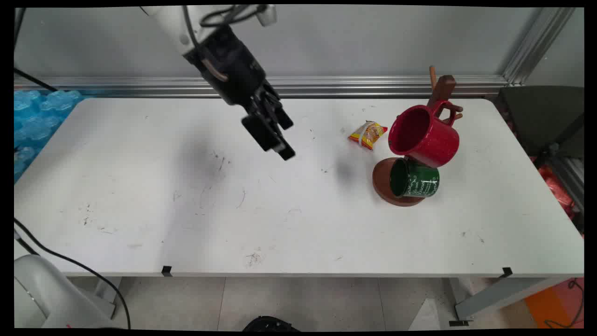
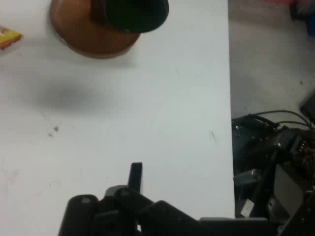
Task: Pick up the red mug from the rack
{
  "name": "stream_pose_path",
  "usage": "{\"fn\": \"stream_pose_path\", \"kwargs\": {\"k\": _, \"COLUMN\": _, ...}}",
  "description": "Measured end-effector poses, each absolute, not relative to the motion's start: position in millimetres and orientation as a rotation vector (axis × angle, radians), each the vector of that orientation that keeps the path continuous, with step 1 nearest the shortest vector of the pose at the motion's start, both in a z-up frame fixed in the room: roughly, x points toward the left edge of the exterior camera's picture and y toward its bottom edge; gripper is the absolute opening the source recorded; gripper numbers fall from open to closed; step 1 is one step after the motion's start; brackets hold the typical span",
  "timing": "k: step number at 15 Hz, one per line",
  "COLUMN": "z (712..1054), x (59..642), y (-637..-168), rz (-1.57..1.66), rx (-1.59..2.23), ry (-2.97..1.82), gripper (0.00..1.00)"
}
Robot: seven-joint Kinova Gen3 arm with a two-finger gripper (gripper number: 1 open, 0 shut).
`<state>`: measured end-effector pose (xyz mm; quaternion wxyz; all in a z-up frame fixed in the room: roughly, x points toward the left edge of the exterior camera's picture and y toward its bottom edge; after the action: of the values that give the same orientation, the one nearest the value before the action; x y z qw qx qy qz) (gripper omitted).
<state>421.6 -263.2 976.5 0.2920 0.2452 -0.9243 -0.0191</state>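
My black gripper (image 1: 280, 140) hangs in the air over the middle of the white table (image 1: 186, 210), tilted down to the right, with nothing in it. Well to its right stands a brown wooden mug tree (image 1: 443, 91) on a round base (image 1: 382, 184). A red mug (image 1: 422, 135) hangs from an upper peg, mouth to the left. A green mug (image 1: 413, 178) hangs low over the base. A yellow and red snack packet (image 1: 367, 134) lies left of the red mug. In the hand view the gripper (image 2: 136, 177) rises at the bottom, with the base (image 2: 93, 39), green mug (image 2: 135, 14) and packet (image 2: 7, 37) at the top.
Blue bubble wrap (image 1: 35, 116) lies beyond the table's left end. An aluminium rail (image 1: 326, 86) runs along the wall behind the table. A dark chair (image 1: 545, 121) stands past the right end. The hand view shows the table edge (image 2: 230, 123) and cables (image 2: 275, 162) on the floor.
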Motion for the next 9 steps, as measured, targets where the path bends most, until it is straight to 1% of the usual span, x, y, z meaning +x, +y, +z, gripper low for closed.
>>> {"fn": "stream_pose_path", "kwargs": {"k": 6, "z": 955, "x": 379, "y": -267, "rz": 0.016, "rx": 0.676, "ry": -2.408, "gripper": 1.0}}
{"fn": "stream_pose_path", "kwargs": {"k": 9, "z": 954, "x": 353, "y": -271, "rz": 0.061, "rx": 0.675, "ry": -2.382, "gripper": 1.0}}
